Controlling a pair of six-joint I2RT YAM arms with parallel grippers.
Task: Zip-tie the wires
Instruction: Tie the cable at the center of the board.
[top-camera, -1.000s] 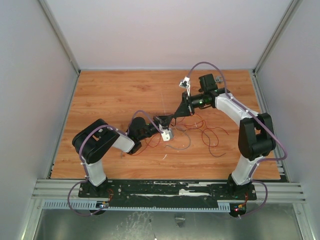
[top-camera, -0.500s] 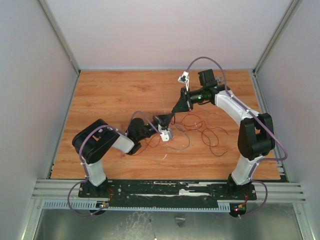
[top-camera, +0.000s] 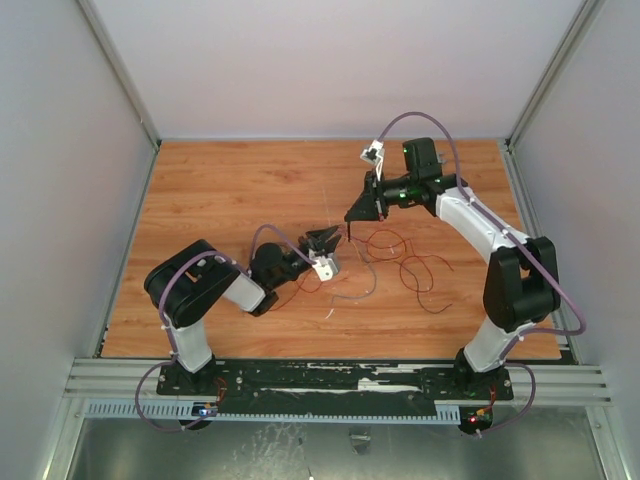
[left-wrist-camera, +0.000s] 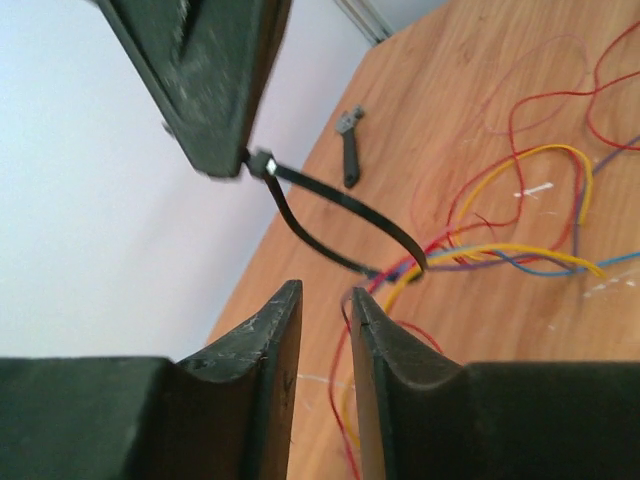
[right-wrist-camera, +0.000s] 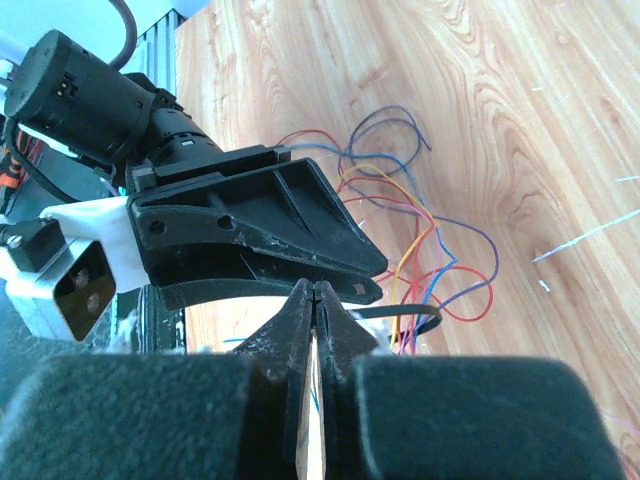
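Change: your right tool (top-camera: 352, 213) has drawn back from the left tool (left-wrist-camera: 325, 298), and the two now stand apart over the wires (left-wrist-camera: 500, 250).
Right tool: clamped on the zip tie (left-wrist-camera: 340, 205) at its head.
Zip tie: looped, with the wires caught in its bend. Cinching looks begun but not finished.
Left tool: fingers slightly parted, gripping nothing, just beside the wires.
Containers: none on the bench (top-camera: 220, 190).

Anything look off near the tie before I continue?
Nothing damaged. The zip tie, pinched by the right gripper, forms a wide slack loop round the wires; a stray black tool lies apart on the table.
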